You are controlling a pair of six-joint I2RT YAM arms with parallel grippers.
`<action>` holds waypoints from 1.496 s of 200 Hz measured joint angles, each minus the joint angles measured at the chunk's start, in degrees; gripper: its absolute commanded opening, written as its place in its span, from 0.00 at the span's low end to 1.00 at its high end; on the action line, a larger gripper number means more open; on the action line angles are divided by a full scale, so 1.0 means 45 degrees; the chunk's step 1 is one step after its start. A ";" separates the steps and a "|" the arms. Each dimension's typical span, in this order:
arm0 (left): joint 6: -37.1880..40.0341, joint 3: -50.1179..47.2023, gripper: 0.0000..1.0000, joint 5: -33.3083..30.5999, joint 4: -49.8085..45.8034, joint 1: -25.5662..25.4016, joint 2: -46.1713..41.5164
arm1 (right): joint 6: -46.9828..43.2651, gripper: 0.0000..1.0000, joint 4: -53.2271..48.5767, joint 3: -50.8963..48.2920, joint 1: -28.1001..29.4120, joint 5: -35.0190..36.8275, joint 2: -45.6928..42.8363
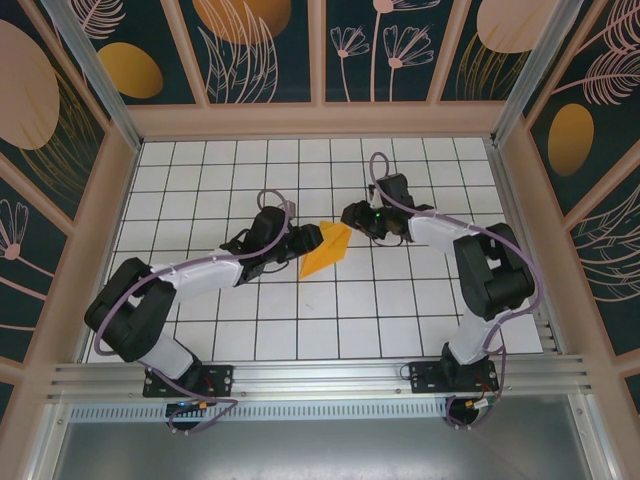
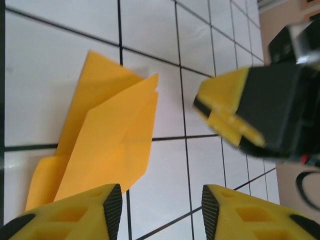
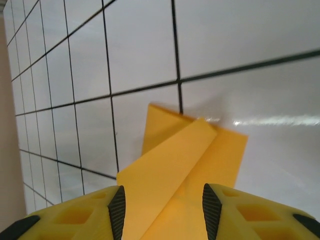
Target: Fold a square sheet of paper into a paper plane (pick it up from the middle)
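On the table (image 1: 300, 340): work low over the white tiles and keep the thin sheet from skidding.
Step in hand: probably the next crease. Pin one wing down, fold the other along the centre ridge, and press evenly.
Paper plane (image 1: 325, 248): partly folded and pointed, lying on the tiles.
Left gripper (image 2: 162, 200): jaws apart and empty, with the plane (image 2: 110, 135) just ahead, off its left finger.
Right gripper (image 3: 162, 200): jaws apart, holding nothing, with the plane (image 3: 185, 155) directly ahead and its ridge running toward the gap.

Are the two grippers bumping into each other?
Apart. The left wrist view shows bare white tile between the left gripper and the right gripper.
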 measured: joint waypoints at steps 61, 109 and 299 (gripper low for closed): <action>0.0578 -0.0656 0.82 -0.1447 -0.0675 0.0471 -0.0772 | 0.1219 0.49 0.0534 -0.0219 0.1263 0.0199 0.0733; 0.0962 -0.1141 0.88 -0.2642 -0.1355 0.0670 -0.1763 | 0.1685 0.47 0.0573 0.0146 0.1423 0.0330 0.1501; 0.0364 -0.2152 0.92 0.0039 -0.0884 0.1826 -0.1885 | 0.1627 0.00 0.2550 0.0568 0.1423 -0.0515 0.2225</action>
